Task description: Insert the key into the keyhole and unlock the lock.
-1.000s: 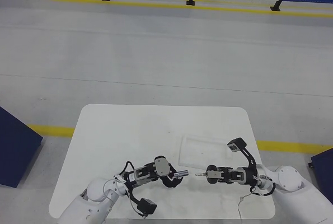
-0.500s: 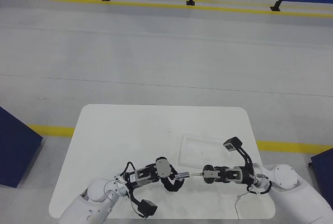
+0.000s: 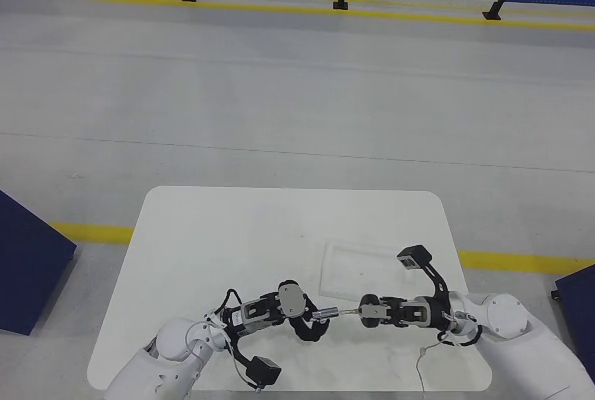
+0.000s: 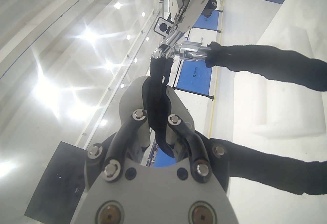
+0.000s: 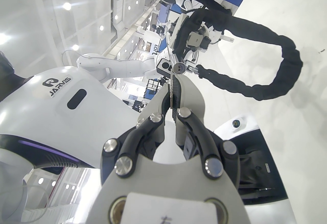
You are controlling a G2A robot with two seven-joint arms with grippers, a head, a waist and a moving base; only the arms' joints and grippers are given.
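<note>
Grey hall floor with yellow lines surrounds the white counter (image 3: pixel 227 230), and the two arms meet above its near edge. The left pincer (image 4: pixel 156 88) is pressed together on the black-sleeved cable (image 4: pixel 268 61) just below the lock (image 4: pixel 190 53). It holds that chrome body out sideways towards the other arm, while the rest of the cable hangs in a loop. The right pincer (image 5: pixel 174 89) pinches the flat key (image 5: pixel 174 76) edge-on between its pads. The key's tip lies against the lock's round end face, right at the rim in the right wrist view. The keyhole itself is too small to make out, so I cannot tell whether the tip has entered or only touches the face.

The step in hand looks like insertion: key and lock are brought together, but the key is not yet seated and nothing is turned. The next move probably calls for a fine correction so the blade lines up with the slot. A straight push along the lock's axis would follow, with the left arm bracing the body, and the wrist turns only once the blade is fully in.
</note>
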